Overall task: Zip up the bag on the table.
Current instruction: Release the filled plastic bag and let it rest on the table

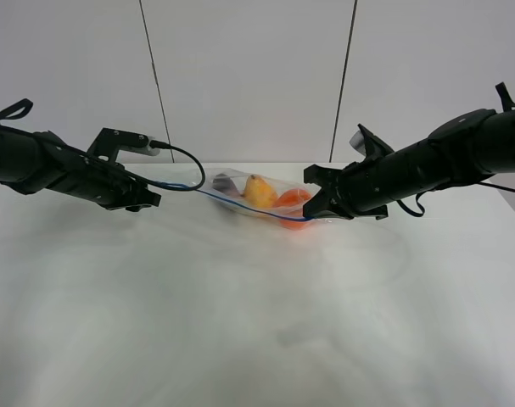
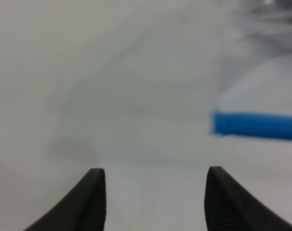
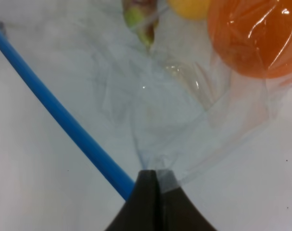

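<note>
The bag, clear crinkly plastic, lies at the back middle of the white table. A yellow fruit and an orange show through it. Its blue zipper strip runs along the near edge. My right gripper is shut on the bag's right corner; in the right wrist view the fingertips pinch the plastic beside the strip, below the orange. My left gripper stands open at the strip's left end. The blurred strip end lies just beyond its fingers, not between them.
A black cable loops from the left arm's wrist toward the bag. A grey panelled wall stands behind the table's far edge. Bare white tabletop stretches from the bag to the near edge.
</note>
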You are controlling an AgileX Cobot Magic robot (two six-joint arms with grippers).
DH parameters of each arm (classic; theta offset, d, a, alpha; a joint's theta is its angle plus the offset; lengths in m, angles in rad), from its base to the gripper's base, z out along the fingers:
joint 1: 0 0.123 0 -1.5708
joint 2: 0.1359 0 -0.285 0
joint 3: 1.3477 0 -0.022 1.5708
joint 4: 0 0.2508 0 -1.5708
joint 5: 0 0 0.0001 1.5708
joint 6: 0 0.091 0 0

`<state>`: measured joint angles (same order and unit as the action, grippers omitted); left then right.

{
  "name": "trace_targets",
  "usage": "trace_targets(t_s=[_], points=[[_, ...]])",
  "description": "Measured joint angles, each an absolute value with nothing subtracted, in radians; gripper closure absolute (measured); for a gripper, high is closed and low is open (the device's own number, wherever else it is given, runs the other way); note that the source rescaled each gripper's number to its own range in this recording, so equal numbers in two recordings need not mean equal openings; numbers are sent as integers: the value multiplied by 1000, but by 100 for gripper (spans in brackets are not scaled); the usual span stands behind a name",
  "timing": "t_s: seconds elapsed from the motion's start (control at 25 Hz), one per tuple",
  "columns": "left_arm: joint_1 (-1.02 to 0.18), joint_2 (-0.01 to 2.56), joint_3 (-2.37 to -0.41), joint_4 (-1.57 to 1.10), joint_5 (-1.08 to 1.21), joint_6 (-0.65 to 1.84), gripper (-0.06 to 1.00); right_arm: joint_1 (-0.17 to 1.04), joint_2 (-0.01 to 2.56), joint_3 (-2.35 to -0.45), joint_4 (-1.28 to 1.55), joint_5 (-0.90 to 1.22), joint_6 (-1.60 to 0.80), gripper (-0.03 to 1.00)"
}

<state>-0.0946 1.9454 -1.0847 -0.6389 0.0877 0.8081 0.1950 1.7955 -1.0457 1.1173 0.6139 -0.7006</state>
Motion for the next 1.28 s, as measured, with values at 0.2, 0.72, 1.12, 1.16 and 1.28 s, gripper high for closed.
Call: trace_targets(t_s=[0.2, 0.72, 1.12, 1.16, 1.28], points=[[-33, 1945, -1085, -639, 157, 772, 29, 195, 1796, -1046, 1114, 614, -701, 97], [44, 1896, -1085, -639, 244, 738, 29, 195, 1796, -1046, 1103, 614, -701, 97], [161, 1744, -1099, -640, 385, 676, 29, 195, 1796, -1046, 1100, 610, -701, 97], [176, 1735, -1105, -643, 409, 671, 29, 195, 1796, -1046, 1099, 610, -701, 97], [217, 1710, -1118, -659, 504, 653, 29, 195, 1796, -1046, 1098, 610, -701, 97]])
